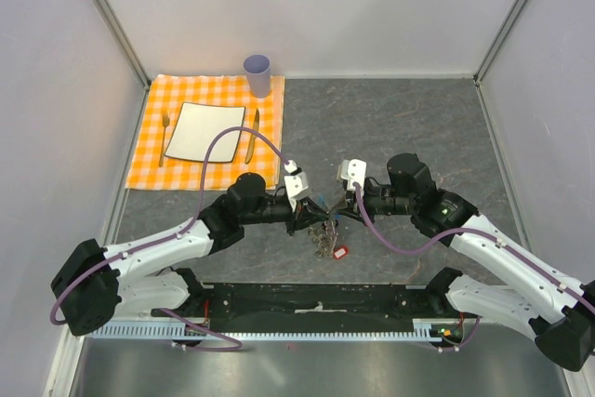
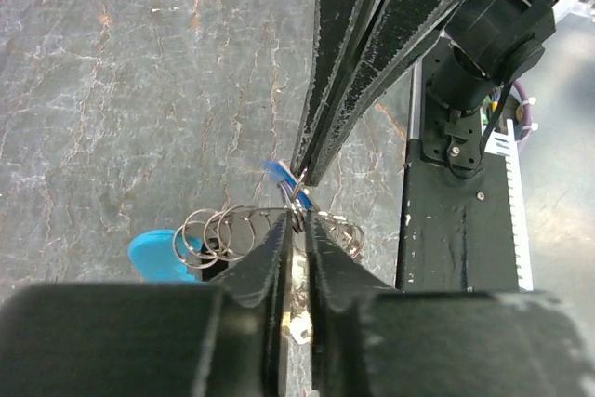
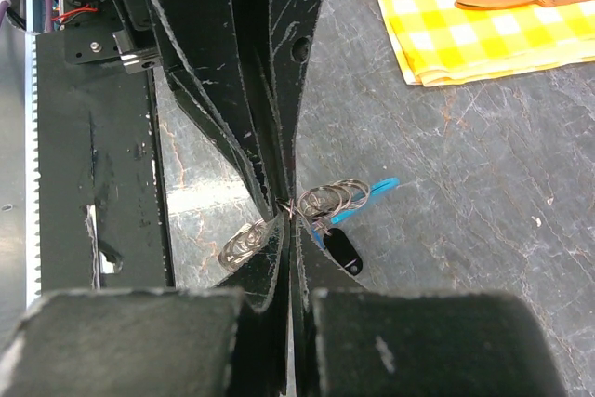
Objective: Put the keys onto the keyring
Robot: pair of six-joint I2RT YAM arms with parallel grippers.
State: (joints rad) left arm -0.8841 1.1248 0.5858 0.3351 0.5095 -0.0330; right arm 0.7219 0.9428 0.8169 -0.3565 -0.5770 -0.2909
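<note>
The keyring [image 2: 223, 230], a chain of silver wire rings with a cyan clasp [image 2: 156, 256], hangs just above the dark table between both grippers. My left gripper [image 2: 298, 220] has its jaws closed to a narrow slit, pinching the chain at their tips. My right gripper [image 3: 291, 214] is shut on the small wire loop of a key with a blue tag [image 2: 279, 171]. A dark oblong tag [image 3: 340, 250] dangles below the rings [image 3: 337, 196]. In the top view the two grippers [image 1: 313, 217] [image 1: 332, 215] meet tip to tip, and a red-tagged key [image 1: 340, 252] lies underneath.
An orange checked cloth [image 1: 149, 151] at the back left carries a white plate [image 1: 204, 130], a fork [image 1: 165, 137] and a knife [image 1: 253, 135]. A lilac cup [image 1: 257, 73] stands behind it. The black base rail [image 1: 325, 302] runs along the near edge.
</note>
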